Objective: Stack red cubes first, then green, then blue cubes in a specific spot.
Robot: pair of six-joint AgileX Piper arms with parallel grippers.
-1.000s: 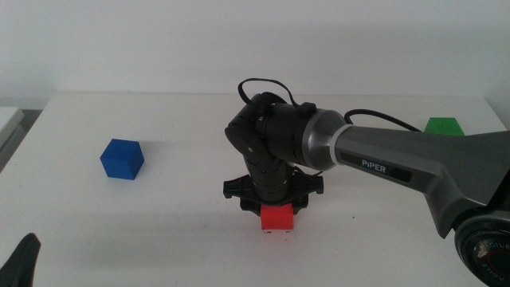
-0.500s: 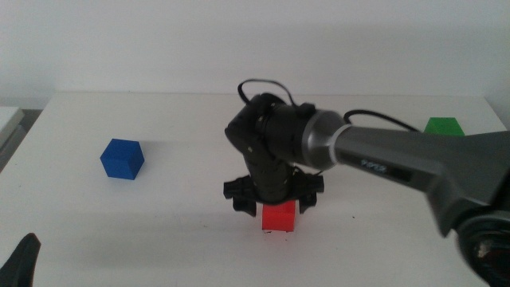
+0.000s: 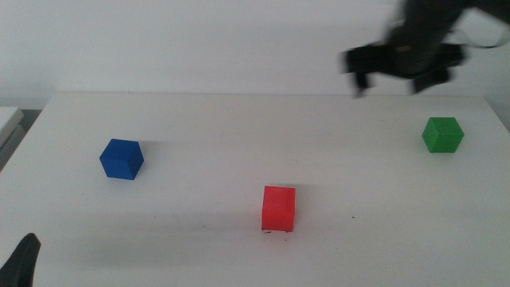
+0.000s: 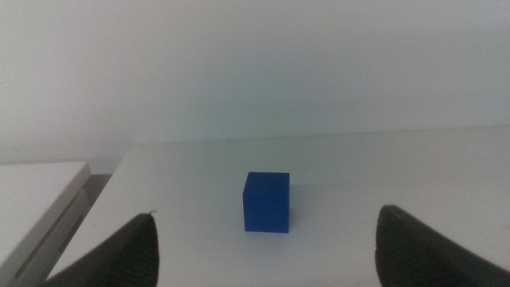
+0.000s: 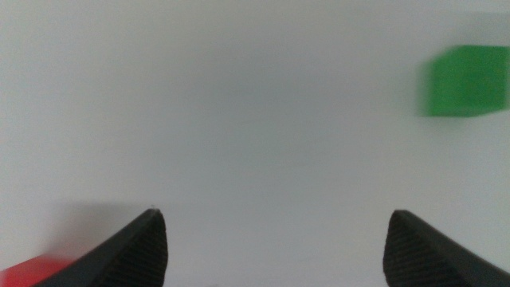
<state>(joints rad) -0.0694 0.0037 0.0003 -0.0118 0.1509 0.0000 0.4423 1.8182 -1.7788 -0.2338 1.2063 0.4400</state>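
Note:
The red cube [image 3: 278,208] stands alone on the white table, front centre; a corner of it shows in the right wrist view [image 5: 28,271]. The green cube [image 3: 442,134] sits at the far right and shows blurred in the right wrist view [image 5: 468,81]. The blue cube [image 3: 122,159] sits at the left and shows ahead of the left jaws in the left wrist view [image 4: 266,202]. My right gripper [image 3: 401,78] is blurred, high above the table's back right, open and empty. My left gripper [image 4: 267,279] is open and empty near the front left corner [image 3: 20,261].
A white block or tray edge [image 3: 8,119] lies off the table's left side, also in the left wrist view [image 4: 36,199]. A small dark speck [image 3: 355,218] marks the table right of the red cube.
My right gripper has let go of the red cube and swung up and back to the right, towards the green cube. The red cube stays where it was set. The left arm has not moved.

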